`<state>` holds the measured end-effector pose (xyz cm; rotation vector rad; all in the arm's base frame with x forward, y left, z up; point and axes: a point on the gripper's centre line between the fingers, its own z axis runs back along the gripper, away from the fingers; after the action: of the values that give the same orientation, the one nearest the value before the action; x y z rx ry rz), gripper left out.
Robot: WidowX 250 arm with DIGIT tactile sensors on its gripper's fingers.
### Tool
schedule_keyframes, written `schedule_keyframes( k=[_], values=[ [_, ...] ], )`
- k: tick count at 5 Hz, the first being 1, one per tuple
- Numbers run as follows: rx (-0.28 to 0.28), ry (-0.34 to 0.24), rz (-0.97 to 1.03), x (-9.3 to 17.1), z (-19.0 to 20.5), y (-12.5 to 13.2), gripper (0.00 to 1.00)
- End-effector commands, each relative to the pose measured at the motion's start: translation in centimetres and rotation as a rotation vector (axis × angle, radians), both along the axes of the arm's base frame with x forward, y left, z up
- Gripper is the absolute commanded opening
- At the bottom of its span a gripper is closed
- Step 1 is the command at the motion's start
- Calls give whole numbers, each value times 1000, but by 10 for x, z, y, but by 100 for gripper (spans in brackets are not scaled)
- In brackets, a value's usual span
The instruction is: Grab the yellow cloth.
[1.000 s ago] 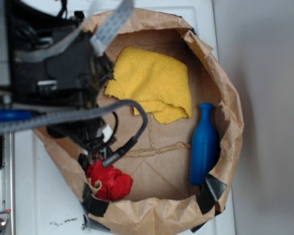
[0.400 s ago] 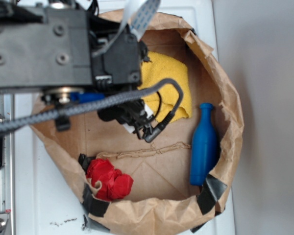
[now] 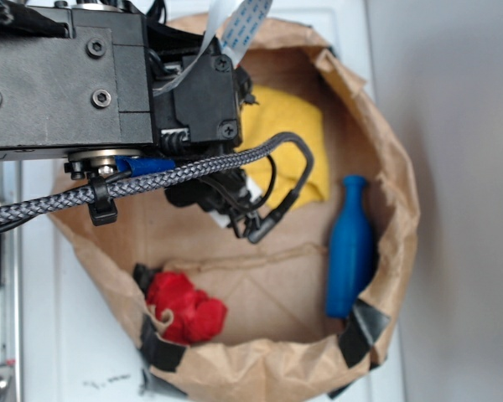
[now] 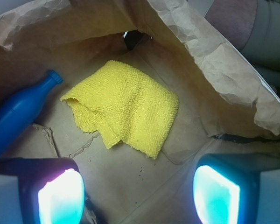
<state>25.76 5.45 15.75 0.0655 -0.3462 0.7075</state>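
- Exterior: the arm fills the upper left of the frame and covers the left part of the cloth, which lies in the paper bag, upper centre. The bottle sits right.
- Wrist: the gripper is spread wide, holding nothing; the cloth lies flat just above centre frame, ahead of the fingers, not touching.

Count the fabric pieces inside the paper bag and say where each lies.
2. The yellow cloth lies on the bag floor beside the blue bottle; the red wad sits against the bag's rim. The arm may hide more.
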Motion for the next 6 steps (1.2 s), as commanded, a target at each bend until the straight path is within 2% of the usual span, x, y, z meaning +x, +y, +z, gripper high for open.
schedule_keyframes(
  k=[1, 3, 4, 5, 6],
  values=[
    [-12, -58, 72, 11, -4, 16, 100],
    [82, -111, 144, 29, -47, 18, 100],
    [122, -115, 160, 40, -60, 33, 100],
    [113, -95, 199, 46, -58, 49, 100],
    [113, -98, 228, 54, -58, 58, 100]
  ],
)
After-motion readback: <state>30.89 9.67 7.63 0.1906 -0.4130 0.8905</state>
